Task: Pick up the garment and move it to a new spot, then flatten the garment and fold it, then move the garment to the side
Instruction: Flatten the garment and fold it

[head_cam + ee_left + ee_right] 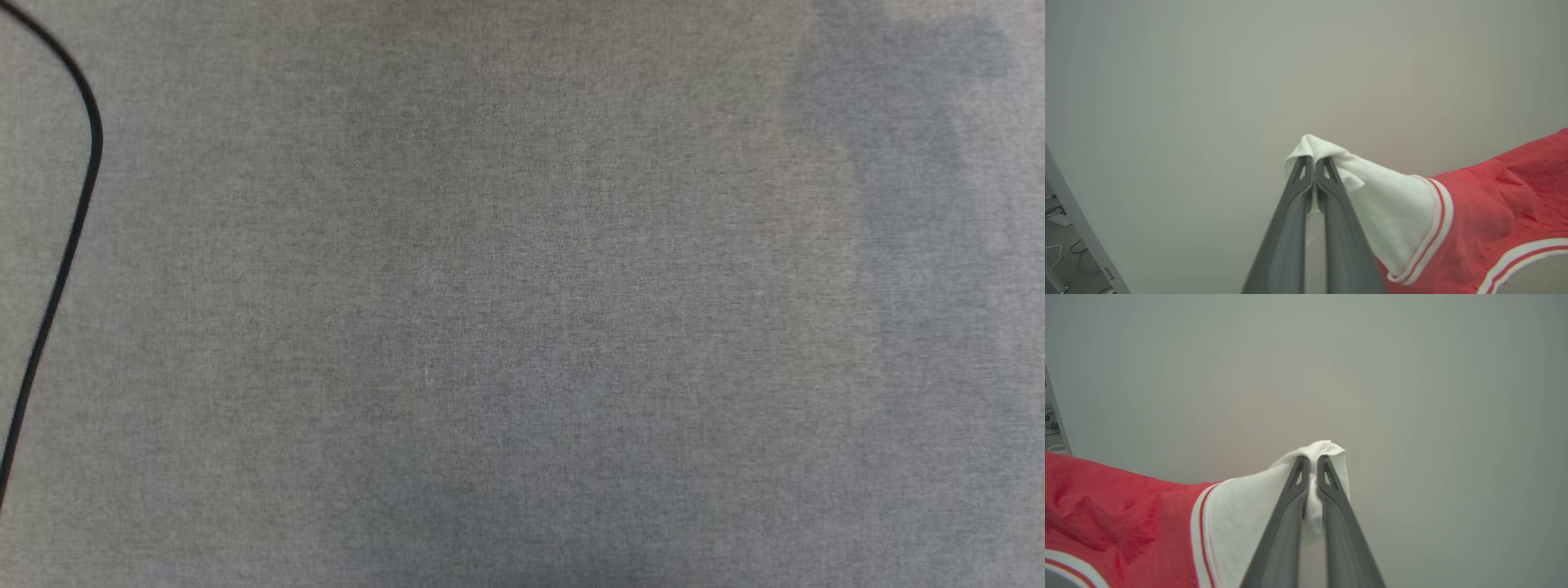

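Both grippers are clamped on the garment, one on each white sleeve.

The left gripper (1314, 161) has its two dark fingers (1290, 228) pressed together along nearly their whole length. A bunch of white sleeve (1392, 204) is caught at the tips and folds over them. From that pinch the garment (1494, 204) runs off to the right of the fingers in the left wrist view. First comes the sleeve, then a band of red-and-white striped trim (1439, 220), then the red body, slack and creased. A second striped band crosses the red cloth further out from the hand, at the lower right corner.

The right gripper (1312, 459) stands almost as narrow, with a thin fold of white cloth squeezed between its fingertips and a lump bulging just past them. In the right wrist view the garment runs off to the left of the fingers, again sleeve, trim, then wrinkled red body.

Beyond the fingertips of each hand lies a plain pale surface; whether it is wall or table I cannot tell.

The head view shows a grey woven cloth surface (522, 294) with a black cable (77, 204) curving down its left side.
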{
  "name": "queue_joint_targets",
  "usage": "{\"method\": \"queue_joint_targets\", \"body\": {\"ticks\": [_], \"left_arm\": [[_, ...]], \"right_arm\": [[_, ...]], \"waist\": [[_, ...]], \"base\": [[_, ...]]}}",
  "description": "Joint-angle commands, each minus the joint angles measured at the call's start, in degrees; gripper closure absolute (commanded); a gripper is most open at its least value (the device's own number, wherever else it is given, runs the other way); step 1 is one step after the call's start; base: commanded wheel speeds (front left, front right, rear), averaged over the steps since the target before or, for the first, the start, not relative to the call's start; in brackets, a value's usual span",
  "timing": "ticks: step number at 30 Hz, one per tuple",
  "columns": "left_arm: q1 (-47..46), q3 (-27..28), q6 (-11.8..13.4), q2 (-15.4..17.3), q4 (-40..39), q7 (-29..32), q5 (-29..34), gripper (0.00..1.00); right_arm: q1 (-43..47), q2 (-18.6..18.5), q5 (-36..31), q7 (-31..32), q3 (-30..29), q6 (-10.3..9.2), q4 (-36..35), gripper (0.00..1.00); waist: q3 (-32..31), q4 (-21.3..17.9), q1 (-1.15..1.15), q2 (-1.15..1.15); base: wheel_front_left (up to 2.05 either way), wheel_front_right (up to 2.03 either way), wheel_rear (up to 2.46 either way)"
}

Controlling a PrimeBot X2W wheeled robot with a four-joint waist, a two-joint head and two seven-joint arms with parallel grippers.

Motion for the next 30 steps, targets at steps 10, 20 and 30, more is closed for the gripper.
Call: {"method": "queue_joint_targets", "body": {"ticks": [10, 20, 30], "left_arm": [[24.68, 0.04, 1.37, 5.00, -4.09, -4.97, -3.66, 1.00], [54.53, -0.70, 7.46, 9.00, -15.04, -4.87, -8.53, 1.00], [77.64, -2.16, 14.22, 13.17, -26.76, -1.88, -12.83, 1.00]], "right_arm": [[21.00, -1.74, 6.13, -8.24, 8.73, -0.04, -0.27, 1.00], [45.26, -4.32, 10.89, -10.99, 12.77, -0.04, -4.77, 1.00], [69.51, -6.94, 13.67, -9.88, 9.35, -0.04, -9.90, 1.00]], "waist": [[-8.81, 0.14, -0.02, 0.00], [-18.53, 0.91, -0.02, 0.00], [-25.93, 1.49, -0.02, 0.00]], "base": [[0.00, 0.00, 0.00], [0.00, 0.00, 0.00], [0.00, 0.00, 0.00]]}}
